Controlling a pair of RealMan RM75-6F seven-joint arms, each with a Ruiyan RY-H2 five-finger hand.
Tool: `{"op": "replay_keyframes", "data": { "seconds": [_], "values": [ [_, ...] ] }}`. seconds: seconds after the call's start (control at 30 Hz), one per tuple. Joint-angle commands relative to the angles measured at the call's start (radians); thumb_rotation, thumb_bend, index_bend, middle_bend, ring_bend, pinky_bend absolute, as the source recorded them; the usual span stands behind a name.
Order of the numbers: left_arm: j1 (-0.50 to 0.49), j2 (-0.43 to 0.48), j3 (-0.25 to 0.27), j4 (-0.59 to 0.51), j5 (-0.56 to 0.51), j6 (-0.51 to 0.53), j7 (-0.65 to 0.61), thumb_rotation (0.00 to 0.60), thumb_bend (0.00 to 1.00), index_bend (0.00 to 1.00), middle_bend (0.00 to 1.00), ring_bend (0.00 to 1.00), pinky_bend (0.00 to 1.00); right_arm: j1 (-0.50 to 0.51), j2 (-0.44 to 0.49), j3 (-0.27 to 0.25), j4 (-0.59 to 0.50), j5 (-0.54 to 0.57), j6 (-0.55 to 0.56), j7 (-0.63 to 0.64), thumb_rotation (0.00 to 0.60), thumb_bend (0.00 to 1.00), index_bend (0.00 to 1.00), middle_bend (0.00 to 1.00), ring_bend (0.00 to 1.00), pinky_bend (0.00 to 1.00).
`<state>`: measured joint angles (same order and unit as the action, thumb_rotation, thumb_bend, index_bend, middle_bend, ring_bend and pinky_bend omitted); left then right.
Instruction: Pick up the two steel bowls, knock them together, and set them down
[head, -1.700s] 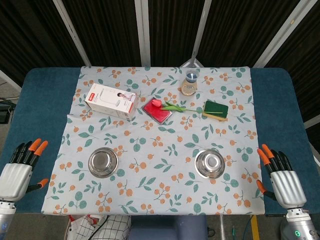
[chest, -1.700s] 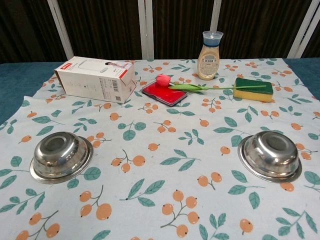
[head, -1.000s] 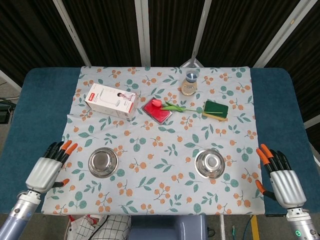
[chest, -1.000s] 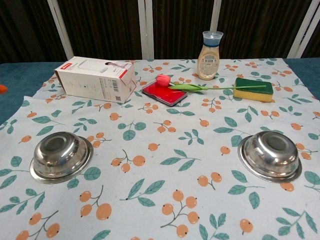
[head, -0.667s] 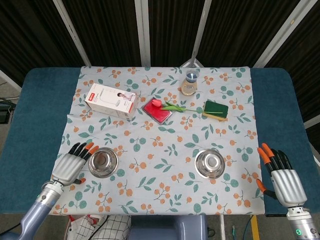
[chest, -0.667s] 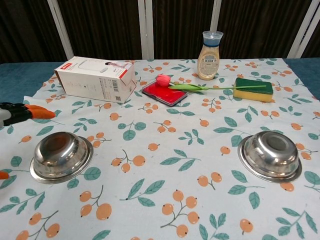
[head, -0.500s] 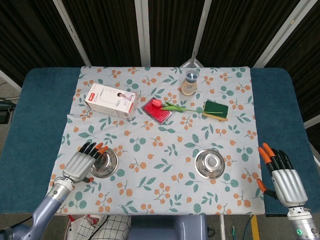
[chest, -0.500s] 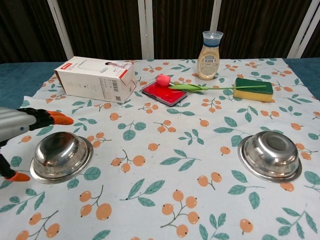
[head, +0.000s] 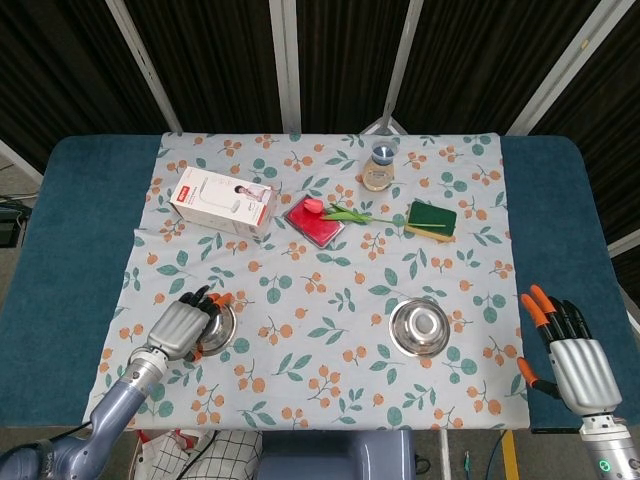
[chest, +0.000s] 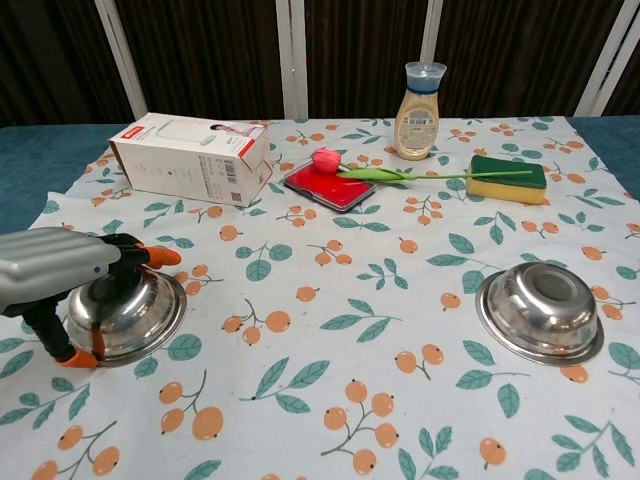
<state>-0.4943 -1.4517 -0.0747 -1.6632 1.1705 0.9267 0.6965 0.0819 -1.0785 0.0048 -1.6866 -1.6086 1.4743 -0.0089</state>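
The left steel bowl (head: 222, 326) (chest: 135, 308) sits upside down on the flowered cloth at the front left. My left hand (head: 186, 325) (chest: 55, 268) is down around its left side, fingers (chest: 140, 253) reaching past the far rim and the thumb down by the near rim; whether they touch the steel is unclear. The right steel bowl (head: 419, 327) (chest: 541, 311) rests alone at the front right. My right hand (head: 570, 362) stays off the cloth's right edge, well apart from that bowl, fingers spread and holding nothing; the chest view does not show it.
Behind the bowls lie a white carton (head: 221, 201) (chest: 191, 157), a red pad (head: 313, 224) with a tulip (head: 345, 212) across it, a green-and-yellow sponge (head: 431, 220) (chest: 506, 177) and a sauce bottle (head: 379, 165) (chest: 419, 98). Blue table surface (head: 70, 250) flanks the cloth.
My left hand has swung in from the left table edge and now is down at the left bowl. The right hand has barely moved. Both bowls lie where they were.
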Motion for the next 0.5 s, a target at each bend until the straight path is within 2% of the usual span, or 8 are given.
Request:
{"op": "replay_keyframes", "data": {
  "seconds": [0.03, 0.17, 0.23, 0.37, 0.5],
  "values": [
    [-0.008, -0.010, 0.009, -0.001, -0.022, 0.009, 0.021, 0.600, 0.32, 0.28, 0.40, 0.31, 0.54, 0.000, 0.001, -0.001, -0.001, -0.001, -0.001, 0.003, 0.600, 0.37, 0.00, 0.00, 0.00, 0.05],
    [-0.015, -0.017, 0.016, -0.004, -0.037, 0.021, 0.036, 0.600, 0.36, 0.38, 0.53, 0.43, 0.67, 0.001, 0.003, -0.003, -0.002, -0.001, -0.003, 0.006, 0.600, 0.38, 0.00, 0.00, 0.00, 0.05],
    [-0.014, -0.021, 0.017, -0.006, -0.025, 0.041, 0.035, 0.600, 0.38, 0.42, 0.56, 0.45, 0.71, 0.001, 0.003, -0.002, -0.002, 0.000, -0.004, 0.006, 0.600, 0.37, 0.00, 0.00, 0.00, 0.05],
    [-0.004, -0.019, 0.021, -0.016, 0.037, 0.092, -0.007, 0.600, 0.43, 0.45, 0.59, 0.48, 0.74, 0.002, 0.002, -0.002, -0.001, -0.002, -0.004, 0.003, 0.600, 0.37, 0.00, 0.00, 0.00, 0.05],
    [0.008, 0.024, 0.019, -0.053, 0.116, 0.134, -0.102, 0.600, 0.45, 0.45, 0.59, 0.48, 0.74, 0.017, -0.004, -0.002, 0.006, -0.010, -0.026, 0.006, 0.600, 0.38, 0.00, 0.00, 0.00, 0.05]
  ]
}}
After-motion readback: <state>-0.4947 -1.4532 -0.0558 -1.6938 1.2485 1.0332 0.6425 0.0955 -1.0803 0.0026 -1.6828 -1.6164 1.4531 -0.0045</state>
